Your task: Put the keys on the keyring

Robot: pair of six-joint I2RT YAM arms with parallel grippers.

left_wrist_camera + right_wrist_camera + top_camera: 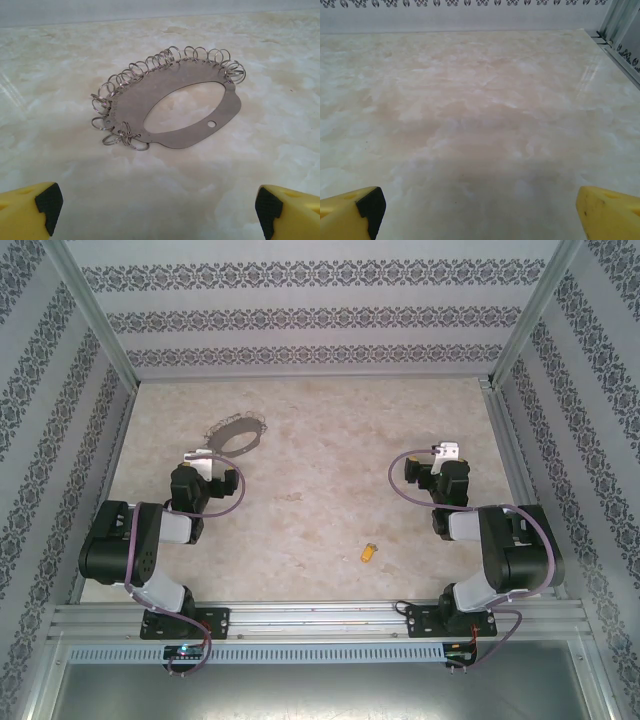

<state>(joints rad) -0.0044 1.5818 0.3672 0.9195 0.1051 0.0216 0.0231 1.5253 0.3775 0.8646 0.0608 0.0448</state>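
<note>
The keyring [238, 432] is a flat grey metal hoop with many small wire loops along its rim, lying at the back left of the table. In the left wrist view the keyring [131, 106] lies flat a short way ahead of my left gripper [157, 215], which is open with nothing between its yellow fingertips [42, 206]. From above, my left gripper [205, 454] hovers just in front of the hoop. One tiny yellow-orange key [369, 552] lies near the front middle of the table. My right gripper [446, 451] is open over bare table, and its fingertips [355, 210] hold nothing.
The marble-patterned tabletop [320, 470] is enclosed by patterned walls with metal posts [95, 315] at the back corners. A metal rail [320, 618] runs along the near edge, where both arm bases are bolted. The right wall's frame [620, 30] stands close to the right arm.
</note>
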